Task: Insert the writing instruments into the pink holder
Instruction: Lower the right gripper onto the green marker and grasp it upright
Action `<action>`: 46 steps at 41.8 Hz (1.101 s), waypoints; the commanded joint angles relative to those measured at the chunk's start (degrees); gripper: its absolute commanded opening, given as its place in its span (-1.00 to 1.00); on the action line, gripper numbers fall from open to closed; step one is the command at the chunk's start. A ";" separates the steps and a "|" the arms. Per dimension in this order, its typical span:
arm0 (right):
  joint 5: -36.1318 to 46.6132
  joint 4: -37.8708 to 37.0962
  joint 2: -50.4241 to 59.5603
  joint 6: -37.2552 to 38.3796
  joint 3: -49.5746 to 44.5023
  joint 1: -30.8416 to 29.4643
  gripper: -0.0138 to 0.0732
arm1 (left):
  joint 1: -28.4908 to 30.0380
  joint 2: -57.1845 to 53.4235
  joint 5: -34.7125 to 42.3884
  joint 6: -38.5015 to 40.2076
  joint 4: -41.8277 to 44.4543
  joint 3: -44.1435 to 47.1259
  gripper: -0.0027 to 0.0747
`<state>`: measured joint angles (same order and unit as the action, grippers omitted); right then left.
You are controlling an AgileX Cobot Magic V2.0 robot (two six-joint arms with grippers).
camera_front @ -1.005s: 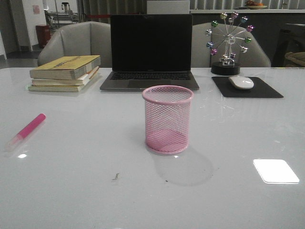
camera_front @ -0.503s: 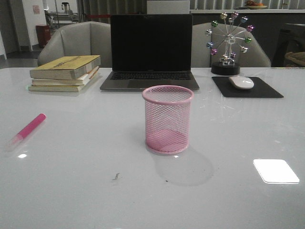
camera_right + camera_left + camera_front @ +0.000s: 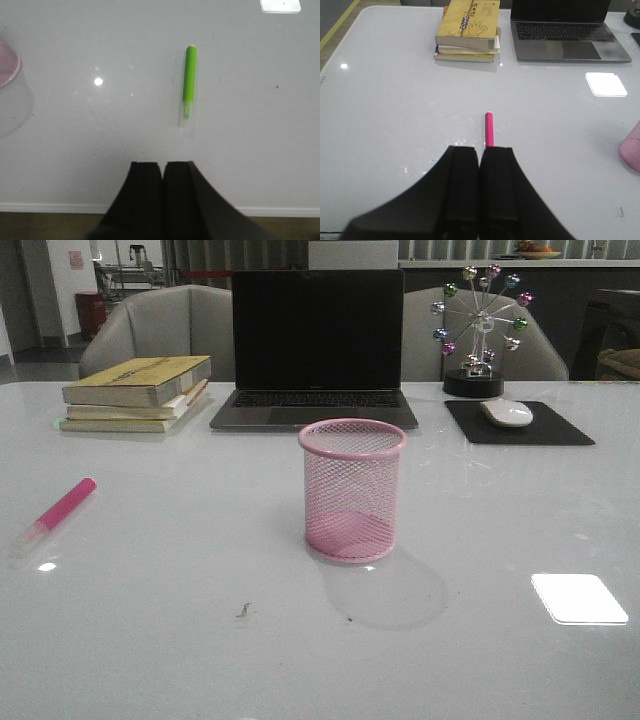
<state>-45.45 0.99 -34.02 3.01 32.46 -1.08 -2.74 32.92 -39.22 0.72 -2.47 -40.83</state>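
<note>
Both sets of jaws are pressed together w/ nothing between: left gripper [image 3: 479, 165], right gripper [image 3: 162, 175]. Pink marker [image 3: 489, 129] lies flat on the surface [image 3: 150, 620] just ahead of the left jaws, in line w/ them. Green marker [image 3: 188, 82] lies flat ahead of the right jaws, a bit off to one side, apart. Pink holder [image 3: 352, 490] stands upright mid-surface, empty, well apart from the pink marker. Laptop [image 3: 317, 345] & books [image 3: 137, 392] sit behind.

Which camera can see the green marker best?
The right wrist view. The green marker lies whole on the white table there, ahead of the shut right gripper. The front and left wrist views don't show it at all.
</note>
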 commanded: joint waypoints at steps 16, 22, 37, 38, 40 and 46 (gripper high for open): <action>7.46 -0.99 -18.98 0.04 5.50 -4.70 0.53 | -13.95 2.55 7.50 -2.30 -0.55 0.70 0.59; 7.85 -0.99 -27.85 0.04 10.64 -7.14 0.53 | -21.17 2.55 7.77 -2.30 -0.55 2.02 0.51; 9.96 -0.99 -50.77 0.04 24.59 -7.13 0.51 | -27.79 2.55 8.13 -2.30 -0.55 2.56 0.32; 9.96 -0.99 -52.03 0.04 25.42 -7.13 0.51 | -27.79 2.55 8.13 -2.30 -0.55 2.56 0.31; 9.96 -0.99 -54.84 0.04 27.38 -7.13 0.51 | -27.79 2.55 8.13 -2.30 -0.55 2.56 0.29; 9.18 -0.99 -61.88 0.04 32.51 -7.13 0.51 | -27.79 2.55 8.13 -2.30 -0.55 2.56 0.25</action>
<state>-37.75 0.47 -94.82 3.20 60.57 -7.78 -30.19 35.07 -35.78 -1.65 -2.47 -36.70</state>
